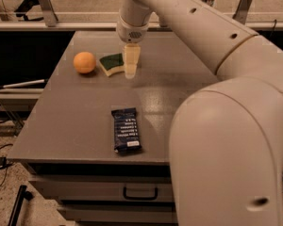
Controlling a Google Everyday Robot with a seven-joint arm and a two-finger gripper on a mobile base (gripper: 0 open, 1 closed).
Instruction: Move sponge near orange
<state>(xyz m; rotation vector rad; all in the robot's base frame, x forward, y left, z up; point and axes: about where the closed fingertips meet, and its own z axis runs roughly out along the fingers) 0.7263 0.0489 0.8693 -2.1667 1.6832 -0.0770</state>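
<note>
Beside the orange [84, 62] lies the sponge [111, 63], gripper [130, 70] just beside it.

Grey table [75, 119] with drawers [85, 188], speckled floor [2, 202].

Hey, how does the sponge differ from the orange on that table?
Shape: the orange is round, while the sponge is flat with wavy edges.
Colour: the orange is one plain orange; the sponge has a dark green top over pale yellow foam.
Position: the end effector hangs right at the sponge's edge, on the side away from the orange, which sits clear of it.
Both rest close together on the grey table.
</note>
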